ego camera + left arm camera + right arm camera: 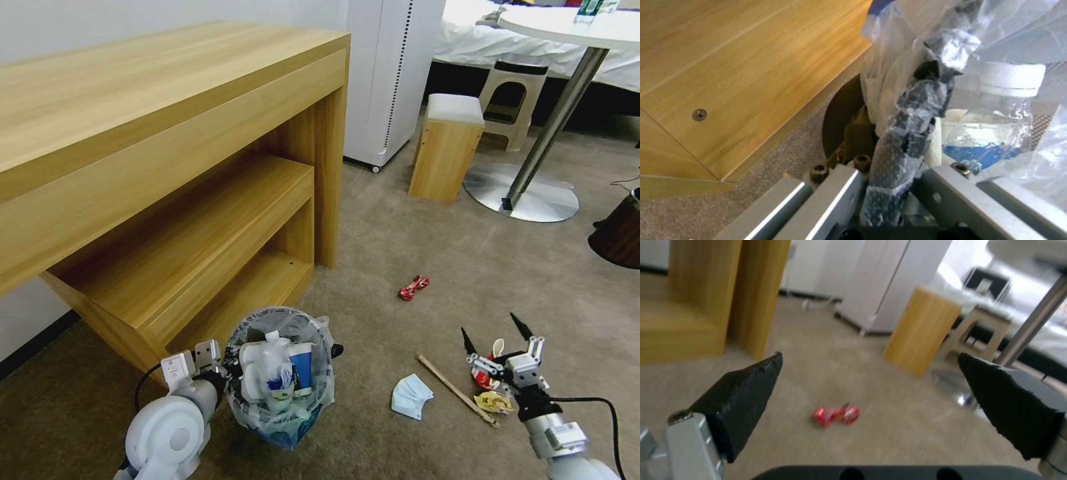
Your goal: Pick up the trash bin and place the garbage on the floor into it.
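Note:
The trash bin (280,400), a dark wire bin lined with a clear bag, stands low on the left in front of the desk and holds bottles and a blue-white cup. My left gripper (215,365) is shut on its rim (907,140); a capped bottle (996,126) sits just inside. My right gripper (490,325) hangs open above litter on the floor (413,233): a red-white piece (481,379), a yellow wrapper (493,402), a wooden stick (457,391) and a light-blue face mask. A crushed red can (413,287) lies farther off, ahead of my open right gripper (870,355).
A wooden desk (133,133) with a low shelf stands at left, close to the bin. Behind are a white cabinet (387,80), a wooden stool (445,147) and a round table's steel base (527,193). A brown bin (620,233) sits at the right edge.

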Tool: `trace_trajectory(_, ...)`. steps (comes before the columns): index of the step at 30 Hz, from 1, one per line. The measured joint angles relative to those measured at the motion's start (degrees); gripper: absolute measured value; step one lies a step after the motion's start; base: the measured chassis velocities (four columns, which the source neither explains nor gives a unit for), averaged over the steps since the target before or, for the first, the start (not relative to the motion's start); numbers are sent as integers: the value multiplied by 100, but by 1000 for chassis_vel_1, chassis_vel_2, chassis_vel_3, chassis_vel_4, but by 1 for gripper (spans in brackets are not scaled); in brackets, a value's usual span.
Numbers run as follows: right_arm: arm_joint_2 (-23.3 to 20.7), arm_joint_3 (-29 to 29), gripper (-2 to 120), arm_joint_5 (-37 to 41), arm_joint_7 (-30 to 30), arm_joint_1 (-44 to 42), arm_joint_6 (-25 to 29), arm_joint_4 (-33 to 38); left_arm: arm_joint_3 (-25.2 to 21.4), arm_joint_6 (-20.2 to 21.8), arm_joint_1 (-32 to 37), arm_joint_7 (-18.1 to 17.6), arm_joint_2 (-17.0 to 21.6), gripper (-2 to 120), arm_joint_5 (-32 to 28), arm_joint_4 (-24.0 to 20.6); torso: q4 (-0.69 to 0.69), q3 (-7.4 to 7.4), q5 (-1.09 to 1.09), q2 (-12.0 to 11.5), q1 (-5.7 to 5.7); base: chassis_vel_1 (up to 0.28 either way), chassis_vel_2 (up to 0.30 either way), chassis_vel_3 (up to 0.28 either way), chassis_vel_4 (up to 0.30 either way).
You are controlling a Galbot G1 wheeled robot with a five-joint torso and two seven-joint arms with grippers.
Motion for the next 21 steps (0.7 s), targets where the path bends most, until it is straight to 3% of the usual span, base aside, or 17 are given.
trace_trajectory(11, -9, -148, 100, -83, -454, -290, -124, -332, 39, -5, 3, -1, -67, 0, 68, 42, 0, 0, 0, 0, 0, 0, 0, 0, 0)
trace_trajectory(21, -151, -253, 100, -215, 128, -486, -855, -499, 95, -11, -12, 1, -129, 0, 137, 115, 0, 0, 0, 0, 0, 0, 0, 0, 0)
